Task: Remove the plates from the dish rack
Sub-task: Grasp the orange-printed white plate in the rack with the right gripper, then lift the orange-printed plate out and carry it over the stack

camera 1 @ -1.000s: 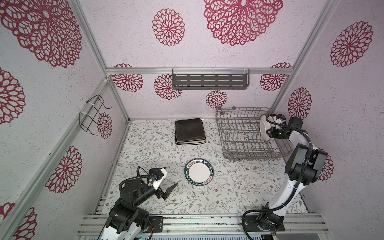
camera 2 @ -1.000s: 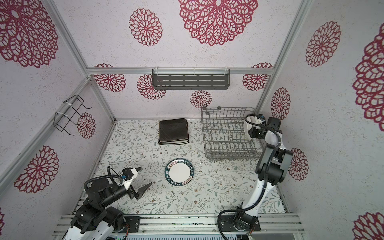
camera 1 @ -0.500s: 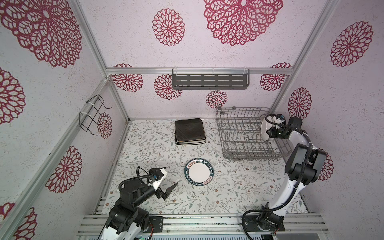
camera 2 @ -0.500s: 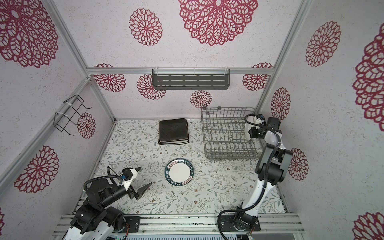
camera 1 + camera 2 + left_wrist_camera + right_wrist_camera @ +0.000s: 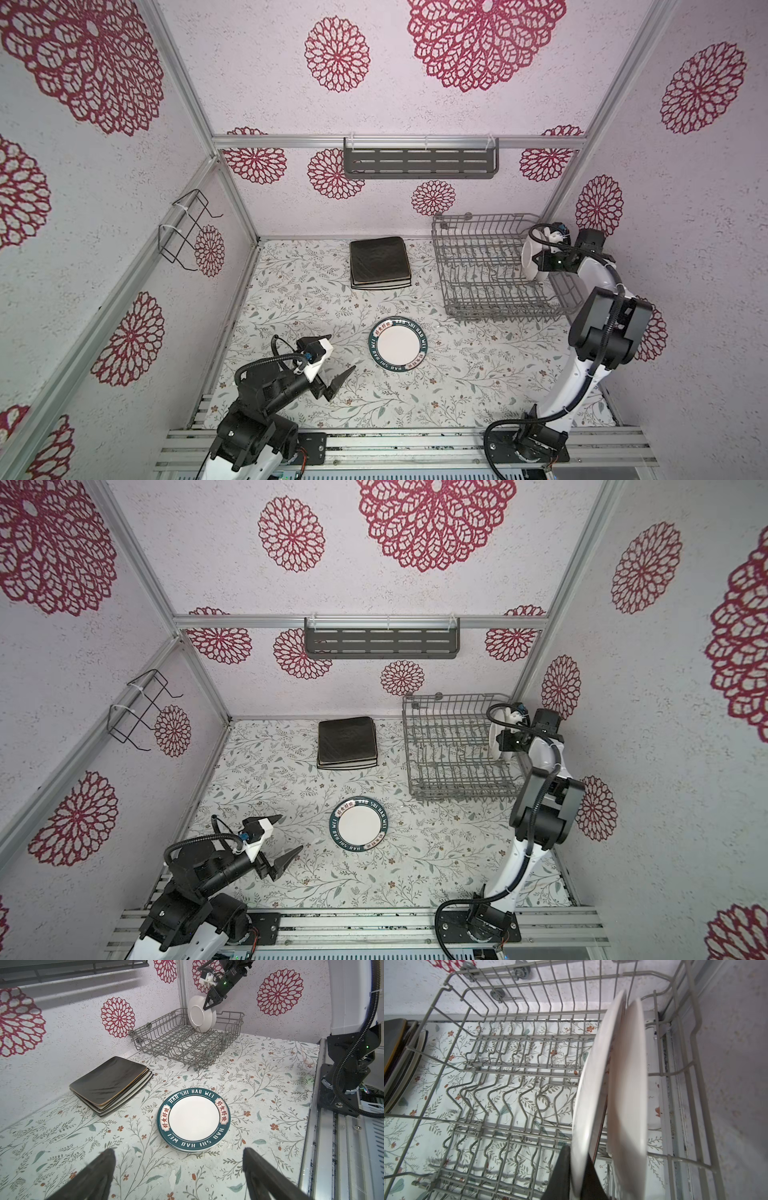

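The grey wire dish rack [image 5: 490, 266] [image 5: 453, 746] stands at the back right. Two round white plates stand on edge at its right end. My right gripper [image 5: 577, 1154] is shut on the rim of one plate [image 5: 593, 1084] [image 5: 528, 259], which looks blurred. The second plate [image 5: 629, 1088] stands just behind it. From the left wrist view the held plate [image 5: 198, 1015] rises above the rack's rim [image 5: 187, 1043]. My left gripper [image 5: 341, 352] [image 5: 178, 1155] hangs open and empty over the front left of the table, just short of a stack of green-rimmed round plates [image 5: 398, 343] [image 5: 194, 1119].
A stack of square plates [image 5: 379, 262] [image 5: 110, 1082], black on top of cream, lies at the back centre beside the rack. A dark slotted shelf [image 5: 419, 162] hangs on the back wall. A black wire holder [image 5: 185, 228] is on the left wall. Aluminium rails [image 5: 395, 444] edge the front.
My right gripper has closed onto the rim of the white plate in the rack. The left arm and the stacks on the table have not moved.
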Controlling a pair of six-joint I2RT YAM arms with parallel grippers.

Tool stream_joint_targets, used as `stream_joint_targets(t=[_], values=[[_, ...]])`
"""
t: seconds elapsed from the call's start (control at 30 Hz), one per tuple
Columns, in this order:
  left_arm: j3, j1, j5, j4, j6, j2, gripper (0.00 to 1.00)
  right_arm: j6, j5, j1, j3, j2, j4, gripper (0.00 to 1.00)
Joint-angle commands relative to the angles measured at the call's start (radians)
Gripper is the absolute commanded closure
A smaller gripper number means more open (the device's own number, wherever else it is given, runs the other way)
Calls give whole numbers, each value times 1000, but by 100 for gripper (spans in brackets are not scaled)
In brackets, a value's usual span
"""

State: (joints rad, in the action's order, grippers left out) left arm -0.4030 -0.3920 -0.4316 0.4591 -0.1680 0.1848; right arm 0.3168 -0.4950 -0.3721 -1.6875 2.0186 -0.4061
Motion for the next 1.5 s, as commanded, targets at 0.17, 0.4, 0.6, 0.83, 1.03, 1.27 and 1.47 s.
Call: stream_joint_targets(t=[0.17, 0.4, 0.6, 0.83, 1.03, 1.27, 1.47], values=[[11, 3, -10, -20, -13, -20, 3, 100, -38, 20, -98, -40, -65, 92], [12, 4, -14, -19, -13, -30, 3, 112, -41, 37, -148, -43, -103, 93], [12, 4, -22, -17, -13, -48, 3, 120, -40, 67, -144, -45, -125, 93], [11, 4, -29, -16, -12, -63, 3, 121, -24, 121, -142, -48, -124, 93], [12, 4, -34, -16, -14, -65, 3, 132, -1, 175, -164, -72, -117, 94], [13, 4, -37, -14, -14, -73, 3, 148, 27, 245, -190, -108, -114, 95], [13, 4, -39, -15, -14, -79, 3, 178, 59, 332, -207, -138, -128, 95]])
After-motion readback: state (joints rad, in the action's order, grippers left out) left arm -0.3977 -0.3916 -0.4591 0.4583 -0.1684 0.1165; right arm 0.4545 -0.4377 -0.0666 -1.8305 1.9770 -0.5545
